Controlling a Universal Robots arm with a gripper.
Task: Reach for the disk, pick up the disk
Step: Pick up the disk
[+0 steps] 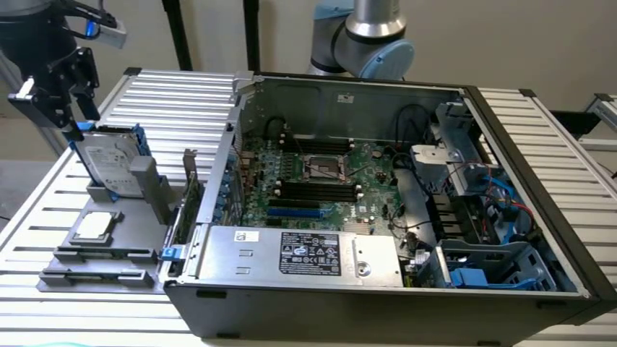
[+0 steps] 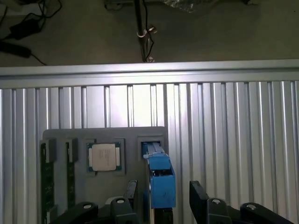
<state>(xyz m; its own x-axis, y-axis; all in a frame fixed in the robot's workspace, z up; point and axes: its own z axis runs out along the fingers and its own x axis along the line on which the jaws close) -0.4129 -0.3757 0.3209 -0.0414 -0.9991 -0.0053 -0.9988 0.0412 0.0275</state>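
Note:
The disk (image 1: 104,160), silver-grey with a white label and a blue bracket, stands on edge in a slot of the grey holder (image 1: 135,217) at the exterior view's left. My gripper (image 1: 75,124) hangs just above its top edge. In the wrist view the disk (image 2: 161,179) appears edge-on as a blue strip. My gripper (image 2: 163,200) is open, with one black finger (image 2: 131,192) on each side of that strip. A gap remains between the fingers and the bracket.
A small square silver chip (image 1: 97,225) lies in the holder beside the disk. The open computer case (image 1: 386,217) fills the ribbed metal table (image 1: 173,94) to the exterior view's right. Beyond the table's edge (image 2: 149,70) is floor with cables.

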